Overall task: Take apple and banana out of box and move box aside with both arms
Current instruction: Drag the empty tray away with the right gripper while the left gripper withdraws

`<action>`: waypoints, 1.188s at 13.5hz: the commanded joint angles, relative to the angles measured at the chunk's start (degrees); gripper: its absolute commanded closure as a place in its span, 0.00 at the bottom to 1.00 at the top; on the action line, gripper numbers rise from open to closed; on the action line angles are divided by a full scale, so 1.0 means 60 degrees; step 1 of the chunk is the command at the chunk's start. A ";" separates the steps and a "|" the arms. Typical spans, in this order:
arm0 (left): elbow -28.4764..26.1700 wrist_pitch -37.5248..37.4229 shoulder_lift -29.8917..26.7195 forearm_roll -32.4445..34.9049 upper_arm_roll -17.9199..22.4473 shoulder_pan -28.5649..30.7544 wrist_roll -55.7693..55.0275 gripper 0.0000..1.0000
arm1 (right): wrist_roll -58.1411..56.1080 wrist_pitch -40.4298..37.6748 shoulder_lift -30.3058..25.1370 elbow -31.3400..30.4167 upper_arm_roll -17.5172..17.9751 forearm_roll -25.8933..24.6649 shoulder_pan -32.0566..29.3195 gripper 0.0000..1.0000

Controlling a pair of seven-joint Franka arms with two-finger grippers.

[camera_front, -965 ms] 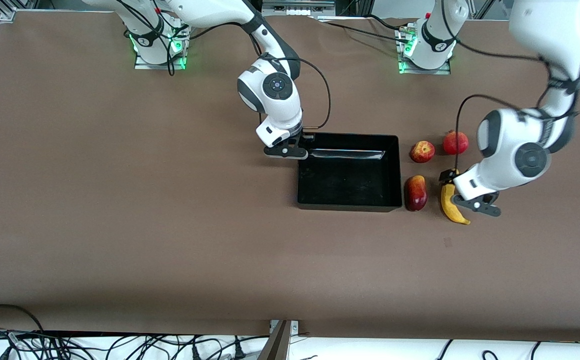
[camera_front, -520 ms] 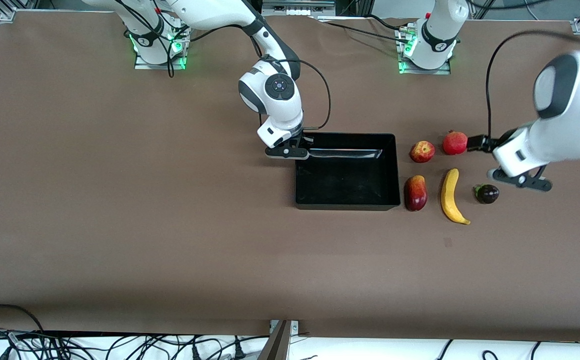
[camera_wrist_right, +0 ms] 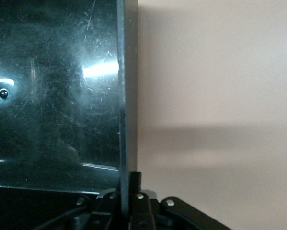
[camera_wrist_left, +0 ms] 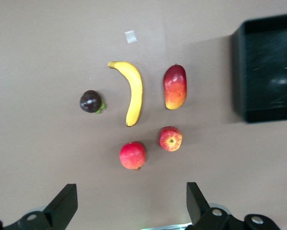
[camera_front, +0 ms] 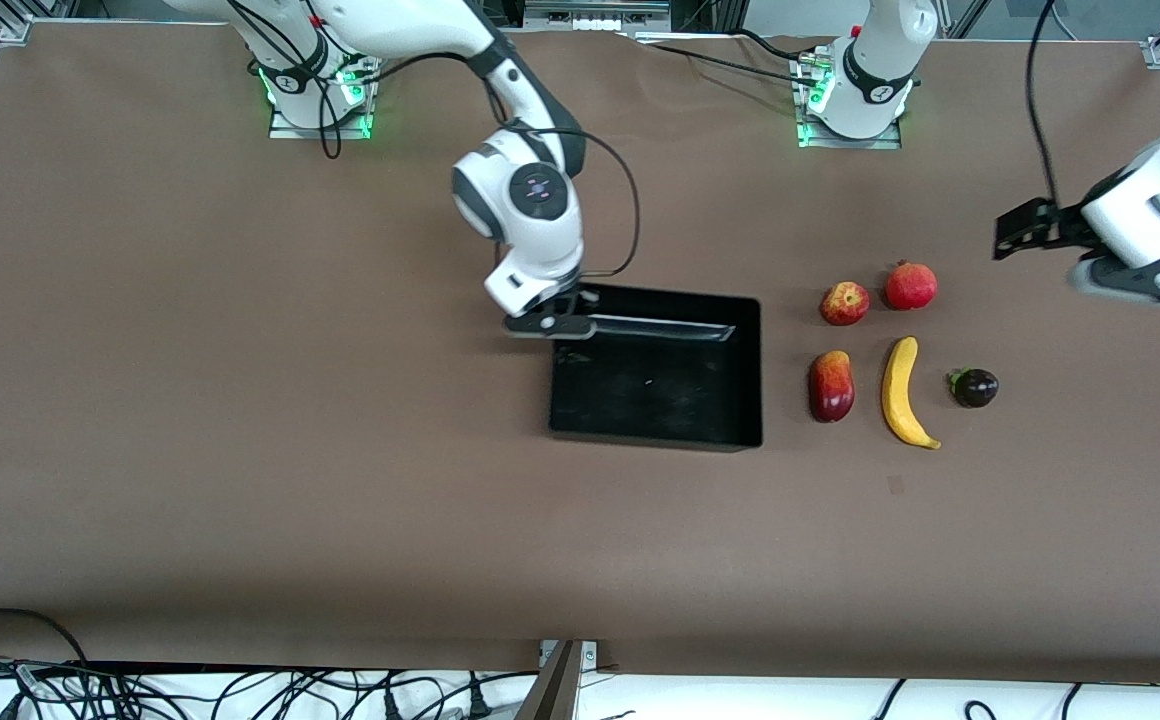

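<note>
The black bin (camera_front: pixel 656 433) sits mid-table. My right gripper (camera_front: pixel 550 322) is shut on its wall at the corner nearest the right arm's base; the right wrist view shows the fingers (camera_wrist_right: pixel 136 184) pinching the thin bin wall (camera_wrist_right: pixel 125 96). The yellow banana (camera_front: pixel 902 392) and the small red apple (camera_front: pixel 844 303) lie on the table beside the bin, toward the left arm's end. My left gripper (camera_front: pixel 1135 282) is open and empty, high over the table's left-arm end. The left wrist view shows the gripper (camera_wrist_left: pixel 131 206), banana (camera_wrist_left: pixel 133 91), apple (camera_wrist_left: pixel 170 138) and bin (camera_wrist_left: pixel 268 72).
A red-yellow mango (camera_front: pixel 831 385) lies between bin and banana. A round red pomegranate (camera_front: pixel 911 286) lies beside the apple. A dark mangosteen (camera_front: pixel 974 387) lies beside the banana, toward the left arm's end. A small pale mark (camera_front: pixel 895 485) is on the cloth.
My right gripper has dragged the bin toward the right arm's end and slightly nearer the front camera. My left gripper has risen off the banana and swung outward; the mangosteen now shows.
</note>
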 commanded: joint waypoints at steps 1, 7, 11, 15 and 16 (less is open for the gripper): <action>-0.0022 -0.0076 -0.0124 0.0144 0.0147 0.0068 -0.0114 0.00 | -0.1685 -0.1045 -0.1253 -0.0254 0.0022 0.0519 -0.0996 1.00; -0.0052 -0.0091 -0.0110 0.0144 0.0118 0.0053 -0.0788 0.00 | -0.5317 -0.1592 -0.2440 -0.1627 -0.2449 0.1017 -0.1336 1.00; 0.0007 -0.0135 -0.0095 0.0144 0.0089 0.0067 -0.0773 0.00 | -0.8161 -0.1081 -0.2574 -0.2859 -0.4457 0.1500 -0.1336 1.00; -0.0111 0.0100 -0.0154 0.0144 0.0045 0.0214 -0.0657 0.00 | -0.9746 0.0092 -0.2457 -0.3856 -0.4901 0.1735 -0.2110 1.00; -0.0226 0.0201 -0.0183 0.0144 0.0045 0.0258 -0.0642 0.00 | -0.9879 0.0209 -0.2355 -0.3944 -0.4901 0.1910 -0.2257 1.00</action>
